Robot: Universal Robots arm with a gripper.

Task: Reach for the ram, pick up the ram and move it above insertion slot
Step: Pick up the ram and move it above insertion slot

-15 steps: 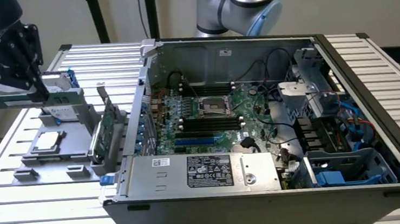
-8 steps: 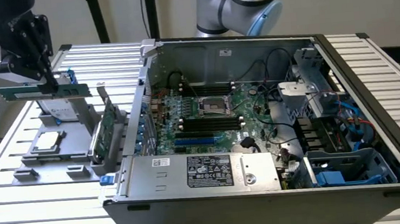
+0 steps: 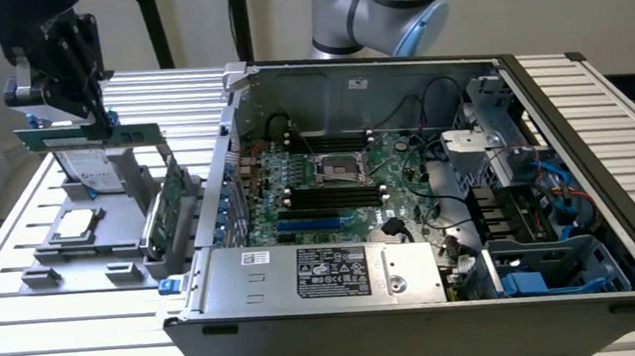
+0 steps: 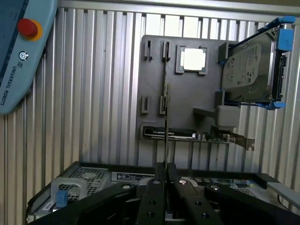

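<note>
Ram [image 3: 84, 136], a thin green stick, hangs flat in the air, pinched by the gripper [image 3: 96, 118] near the exterior view's top left. It sits high above the grey tray [image 3: 109, 226] and touches nothing else. The fingers are clenched tight on the stick's top edge. In the wrist view the ram [image 4: 165, 117] shows edge-on as a thin dark line that runs out from between the black fingers [image 4: 152, 194]. Below it on the tray lie a square chip [image 3: 77, 223], a hard drive [image 3: 92, 167] with blue clips, and a bigger green card [image 3: 168, 210] that stands on its edge. The open computer case [image 3: 422, 315] sits to the exterior view's right of the tray, well apart from the ram. Black slots [image 3: 336, 195] lie in a row on the green board [image 3: 391, 159] inside the case.
</note>
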